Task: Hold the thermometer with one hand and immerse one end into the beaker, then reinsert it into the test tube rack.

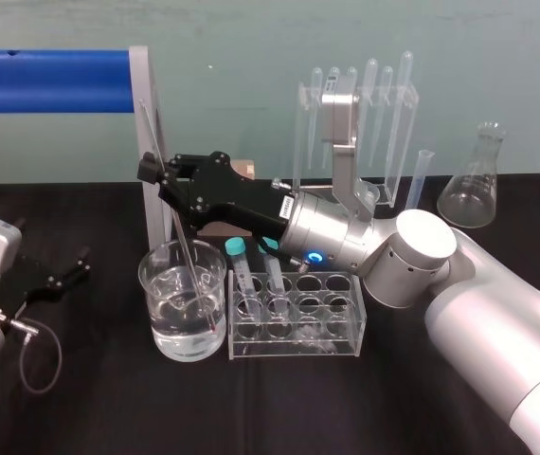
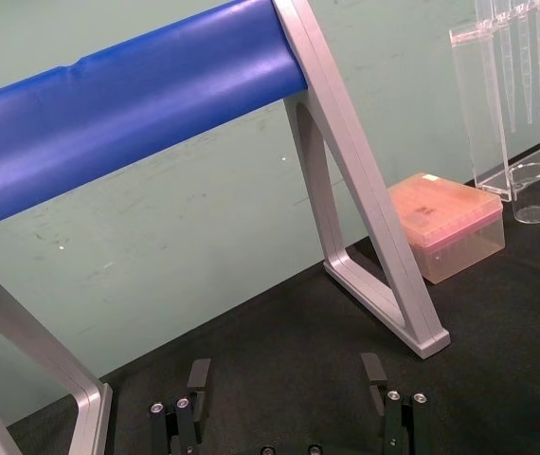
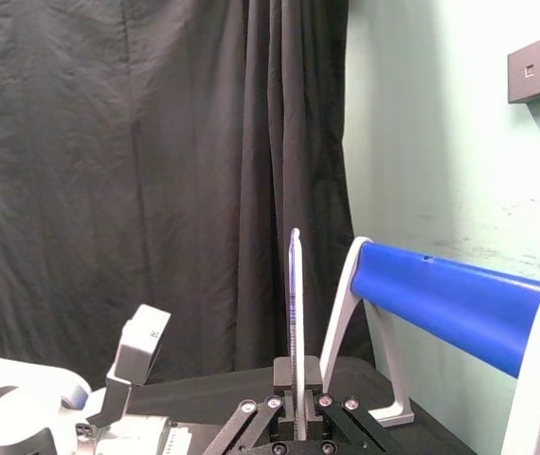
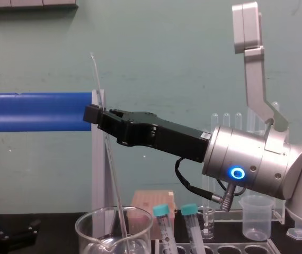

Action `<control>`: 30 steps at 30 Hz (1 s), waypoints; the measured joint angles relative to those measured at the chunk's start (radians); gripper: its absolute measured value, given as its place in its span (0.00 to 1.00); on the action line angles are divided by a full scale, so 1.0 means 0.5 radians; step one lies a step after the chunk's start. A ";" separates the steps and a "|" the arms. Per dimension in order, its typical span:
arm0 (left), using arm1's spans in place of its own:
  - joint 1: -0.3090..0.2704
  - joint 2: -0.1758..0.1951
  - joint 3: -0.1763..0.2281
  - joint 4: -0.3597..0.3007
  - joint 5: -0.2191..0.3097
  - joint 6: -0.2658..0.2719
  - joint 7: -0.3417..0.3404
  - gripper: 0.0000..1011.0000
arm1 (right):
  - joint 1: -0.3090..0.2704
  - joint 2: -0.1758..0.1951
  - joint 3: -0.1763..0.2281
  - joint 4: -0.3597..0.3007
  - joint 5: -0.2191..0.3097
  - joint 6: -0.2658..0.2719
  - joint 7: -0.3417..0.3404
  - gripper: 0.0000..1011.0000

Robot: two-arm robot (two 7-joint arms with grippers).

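Leftmost, the left tool (image 1: 60, 275) idled spread apart, while the right tool (image 1: 153, 173) was clamped on the nearly upright thermometer (image 1: 182, 237), whose lower end stood in the beaker (image 1: 149, 284), with the test tube rack (image 1: 294, 349) just beside to the right.

head camera high, angled down on the table (image 1: 90, 408); chest camera low, level, close; both share beaker (image 1: 171, 322) and blue bar (image 1: 47, 81).
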 joint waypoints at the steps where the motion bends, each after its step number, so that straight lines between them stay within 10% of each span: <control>1: 0.000 0.000 0.000 0.000 0.000 0.000 0.000 1.00 | -0.001 0.002 -0.001 -0.003 0.000 0.001 0.000 0.06; 30: 0.000 0.000 0.000 0.000 0.000 0.000 0.000 1.00 | -0.001 0.037 -0.027 -0.038 -0.031 0.008 -0.002 0.06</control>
